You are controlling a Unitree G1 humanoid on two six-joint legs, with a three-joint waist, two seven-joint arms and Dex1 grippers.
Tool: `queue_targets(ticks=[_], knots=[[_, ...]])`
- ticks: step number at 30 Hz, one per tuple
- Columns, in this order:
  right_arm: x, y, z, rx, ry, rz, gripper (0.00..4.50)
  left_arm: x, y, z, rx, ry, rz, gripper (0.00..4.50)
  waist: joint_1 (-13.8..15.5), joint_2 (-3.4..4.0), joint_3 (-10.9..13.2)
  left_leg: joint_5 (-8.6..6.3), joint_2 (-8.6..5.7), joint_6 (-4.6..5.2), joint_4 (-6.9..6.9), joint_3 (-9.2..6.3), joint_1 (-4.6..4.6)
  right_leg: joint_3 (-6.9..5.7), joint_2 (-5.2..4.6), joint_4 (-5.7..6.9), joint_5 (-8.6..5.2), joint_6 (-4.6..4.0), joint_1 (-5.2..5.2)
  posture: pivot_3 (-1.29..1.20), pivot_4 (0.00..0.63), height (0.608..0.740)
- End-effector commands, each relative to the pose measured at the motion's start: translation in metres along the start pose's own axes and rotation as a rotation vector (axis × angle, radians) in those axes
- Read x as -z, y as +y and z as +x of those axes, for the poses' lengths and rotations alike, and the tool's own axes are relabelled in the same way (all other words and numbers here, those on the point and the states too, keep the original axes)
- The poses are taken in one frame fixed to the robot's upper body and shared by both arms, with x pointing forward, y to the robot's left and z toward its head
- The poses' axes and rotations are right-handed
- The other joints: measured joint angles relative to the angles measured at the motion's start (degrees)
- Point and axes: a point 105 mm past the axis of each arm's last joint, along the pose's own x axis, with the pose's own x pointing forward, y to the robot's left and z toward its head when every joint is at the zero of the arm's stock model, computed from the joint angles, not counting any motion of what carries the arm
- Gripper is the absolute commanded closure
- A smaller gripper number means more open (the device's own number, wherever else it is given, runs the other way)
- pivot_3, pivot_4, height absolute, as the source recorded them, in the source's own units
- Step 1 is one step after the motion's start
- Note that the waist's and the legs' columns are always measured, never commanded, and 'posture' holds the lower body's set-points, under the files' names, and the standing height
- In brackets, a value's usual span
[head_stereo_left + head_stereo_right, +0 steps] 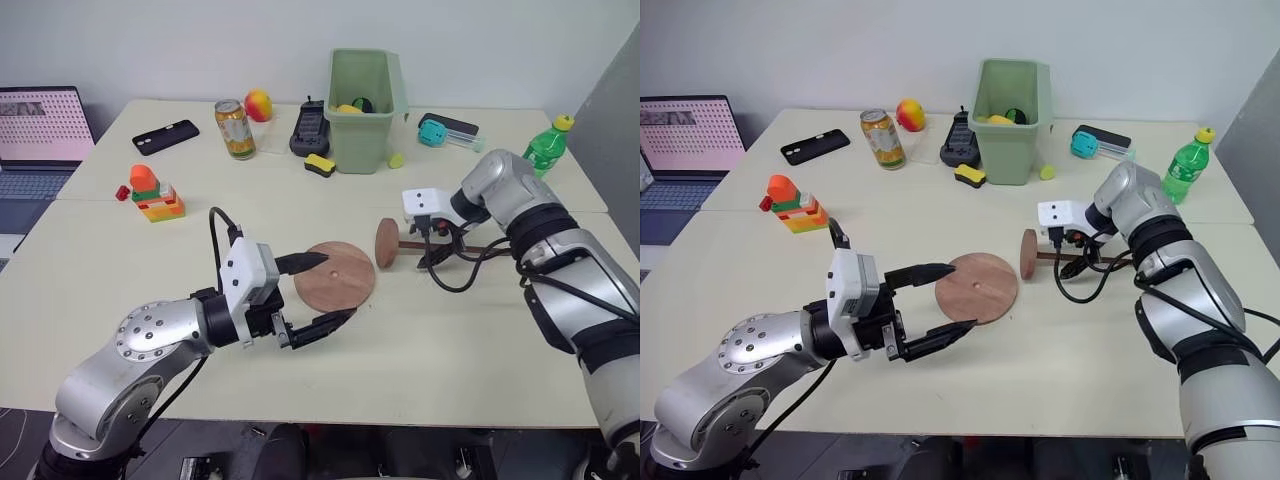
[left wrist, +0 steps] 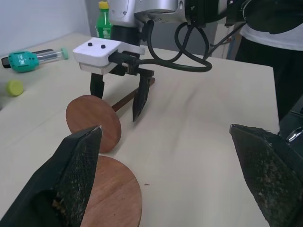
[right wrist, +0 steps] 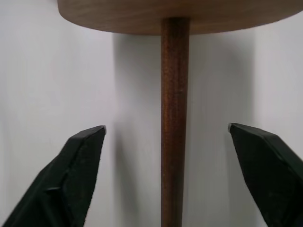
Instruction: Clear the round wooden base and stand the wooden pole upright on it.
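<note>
1. Round wooden base: thin reddish-brown disc with a small centre hole, lying flat and bare near the middle of the bench.
2. Wooden pole: slim dark-brown rod lying on its side just right of the base, its fixed disc standing on edge nearest the base.
3. Right claw: pointed steeply down over the rod, fingers apart on either side, not touching it.
4. Left claw: level at the base's near-left edge, fingers spread wide, gripping nothing.
5. Pale cream bench; further back a green bin, drink can, black phone, toy block stack, green bottle.
6. Laptop at far left; plain white wall behind.
</note>
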Motion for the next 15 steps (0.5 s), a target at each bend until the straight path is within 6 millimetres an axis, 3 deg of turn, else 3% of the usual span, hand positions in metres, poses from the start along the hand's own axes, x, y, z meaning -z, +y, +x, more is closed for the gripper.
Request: queue_targets(ticks=[1, 14, 15], knots=[[-0.008, -0.006, -0.007, 0.022, -0.008, -0.013, 1.27, -0.007, -0.008, 0.004, 0.031, -0.03, 0.018, 0.0, 0.0, 0.0, 0.0, 0.0, 0.01, 0.0, 0.0, 0.0, 0.0, -0.01, 0.0, 0.0, 0.0, 0.0, 0.0, 0.0, 0.15, 0.74], [-0.018, -0.005, 0.001, 0.004, -0.008, -0.026, 4.18, -0.006, -0.011, 0.008, 0.036, -0.043, 0.003, 0.0, 0.02, 0.0, 0.0, 0.0, 0.0, 0.0, 0.0, -0.01, 0.0, 0.0, 0.0, 0.0, 0.0, 0.0, 0.0, 0.0, 0.15, 0.74], [-0.019, -0.005, 0.0, 0.002, -0.009, -0.028, 4.24, -0.006, -0.012, 0.008, 0.036, -0.044, 0.003, 0.0, 0.02, 0.0, 0.0, 0.0, 0.0, 0.0, 0.0, -0.01, 0.0, 0.0, 0.0, 0.0, 0.0, 0.0, 0.0, 0.0, 0.15, 0.74]])
